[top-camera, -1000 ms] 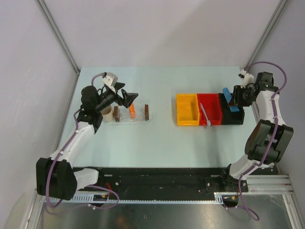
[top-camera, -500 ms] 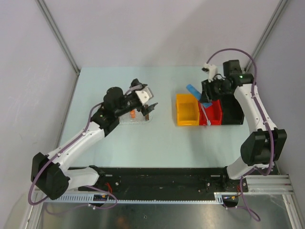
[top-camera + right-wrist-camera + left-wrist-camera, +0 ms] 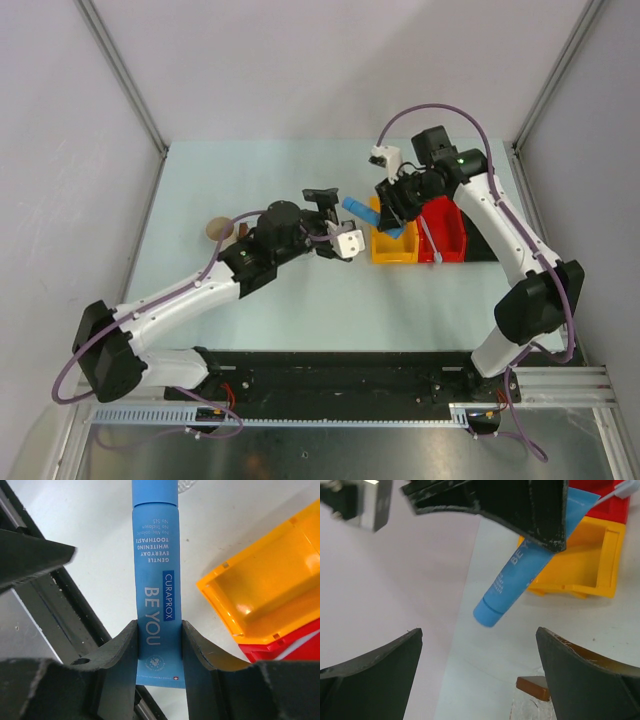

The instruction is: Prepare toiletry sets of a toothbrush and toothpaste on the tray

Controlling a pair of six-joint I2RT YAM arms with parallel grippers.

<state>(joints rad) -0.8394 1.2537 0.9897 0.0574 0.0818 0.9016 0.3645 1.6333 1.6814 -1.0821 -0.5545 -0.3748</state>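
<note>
My right gripper (image 3: 385,212) is shut on the flat end of the blue toothpaste tube (image 3: 357,207) and holds it in the air over the yellow bin; the grip shows in the right wrist view (image 3: 156,605). My left gripper (image 3: 328,212) is open and empty, facing the tube's cap (image 3: 490,612), which is just ahead of its jaws. One brown end block (image 3: 534,687) of the clear tray shows below. The whitish toothbrush (image 3: 432,242) lies in the red bin. The orange tube is hidden under my left arm.
A yellow bin (image 3: 392,245), a red bin (image 3: 447,225) and a black bin (image 3: 487,247) stand in a row at the right. A beige round cup (image 3: 215,228) stands at the left by the tray. The left arm lies across the tray.
My right gripper has carried the blue tube leftward from the black bin to over the yellow bin. My left arm has swung right from the tray to meet it, jaws open.
</note>
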